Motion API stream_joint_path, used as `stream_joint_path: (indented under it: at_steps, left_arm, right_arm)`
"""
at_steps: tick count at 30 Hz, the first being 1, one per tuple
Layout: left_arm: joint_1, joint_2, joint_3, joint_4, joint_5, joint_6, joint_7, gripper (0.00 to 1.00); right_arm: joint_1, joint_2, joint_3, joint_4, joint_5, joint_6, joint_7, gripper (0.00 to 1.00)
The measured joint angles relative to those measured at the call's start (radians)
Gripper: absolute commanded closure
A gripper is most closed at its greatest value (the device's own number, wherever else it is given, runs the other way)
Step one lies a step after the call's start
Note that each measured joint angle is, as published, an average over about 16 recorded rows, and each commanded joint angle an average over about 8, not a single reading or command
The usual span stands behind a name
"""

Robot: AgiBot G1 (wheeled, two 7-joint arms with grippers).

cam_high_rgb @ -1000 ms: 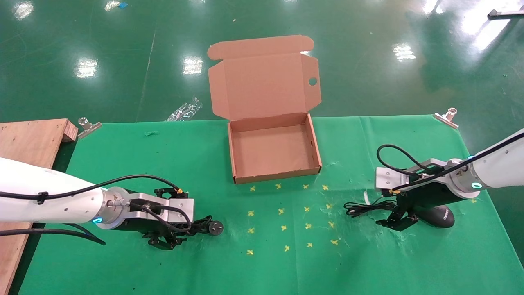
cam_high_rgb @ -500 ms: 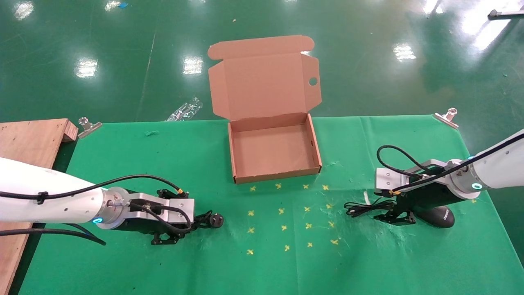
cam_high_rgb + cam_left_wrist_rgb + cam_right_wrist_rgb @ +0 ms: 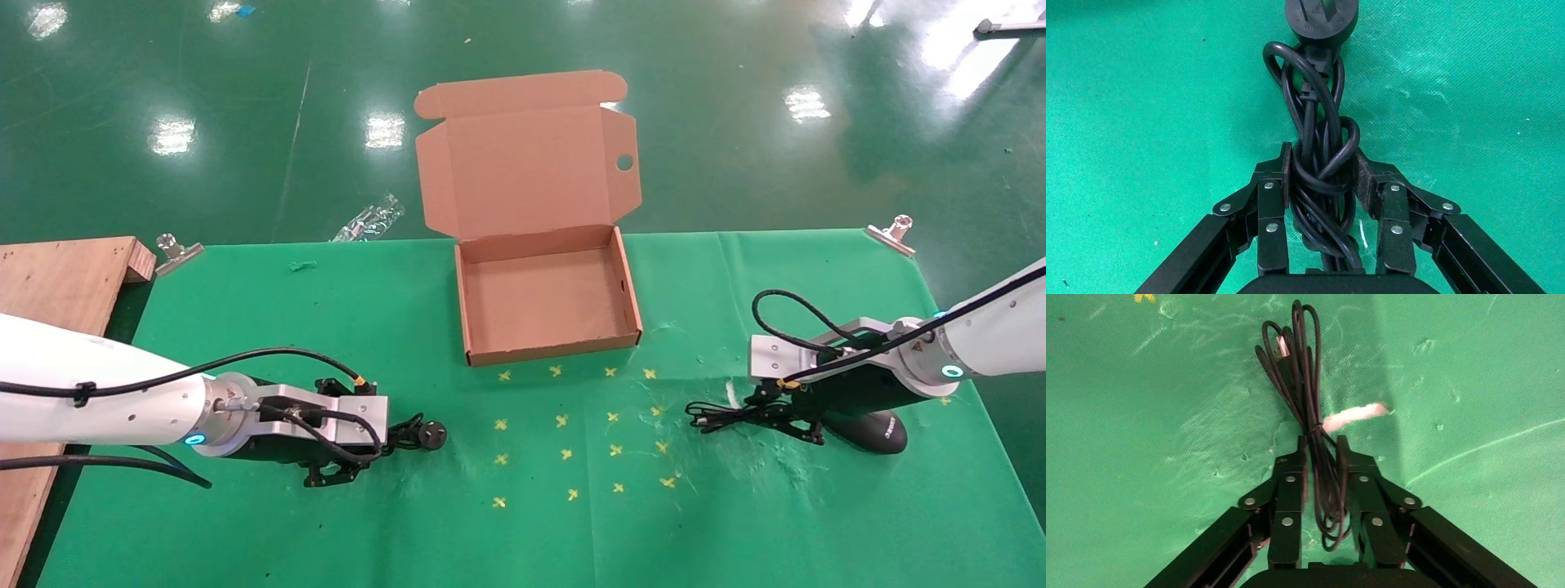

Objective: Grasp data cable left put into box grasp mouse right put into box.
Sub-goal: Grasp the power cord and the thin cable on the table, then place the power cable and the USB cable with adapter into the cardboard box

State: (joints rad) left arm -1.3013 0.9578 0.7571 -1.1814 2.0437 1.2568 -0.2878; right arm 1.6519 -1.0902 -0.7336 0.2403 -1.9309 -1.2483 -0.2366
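The data cable (image 3: pixel 413 437), a coiled black bundle with a round disc end (image 3: pixel 1321 15), lies on the green cloth at the front left. My left gripper (image 3: pixel 377 449) is shut on the bundle's middle (image 3: pixel 1318 177), pads pressing both sides. The black mouse (image 3: pixel 878 431) lies at the front right, partly hidden under my right arm. My right gripper (image 3: pixel 780 416) is shut on the mouse's thin bundled cord (image 3: pixel 1303 386), not on the mouse body. The open brown box (image 3: pixel 552 349) stands empty at the table's far middle, its lid (image 3: pixel 523 163) raised.
A wooden board (image 3: pixel 57 278) lies at the far left. Metal clips (image 3: pixel 176 249) (image 3: pixel 892 231) hold the cloth's back corners. Yellow cross marks (image 3: pixel 588 425) dot the cloth in front of the box. A white mark on the cloth lies beside the mouse cord.
Both grippers have closed: the left on the data cable bundle, the right on the mouse's cord. Both arms stayed low on the cloth.
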Motion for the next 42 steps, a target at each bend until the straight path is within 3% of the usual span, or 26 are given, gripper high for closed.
stream_joint_path:
  at_steps: [11, 23, 31, 40, 42]
  left_arm:
    - [-0.019, -0.014, -0.012, -0.012, -0.016, 0.007, 0.01, 1.0]
    - [-0.14, -0.025, -0.075, -0.043, -0.112, 0.042, 0.023, 1.0]
    - [-0.204, 0.15, -0.043, 0.02, -0.034, -0.028, -0.038, 1.0]
    - [-0.227, 0.365, 0.104, 0.129, 0.12, -0.21, -0.126, 1.0]
    - [-0.232, 0.39, 0.146, 0.147, 0.134, -0.25, -0.145, 0.75]
  right_arm:
    - [0.006, 0.006, 0.006, 0.003, 0.009, -0.008, -0.002, 1.0]
    - [0.078, 0.062, 0.069, 0.057, 0.103, -0.088, -0.022, 1.0]
    - [0.14, 0.107, 0.09, 0.149, 0.127, -0.135, 0.007, 1.0]
    - [0.188, 0.182, 0.1, 0.342, 0.124, -0.186, 0.117, 1.0]
    - [0.193, 0.2, 0.104, 0.397, 0.125, -0.195, 0.148, 1.0]
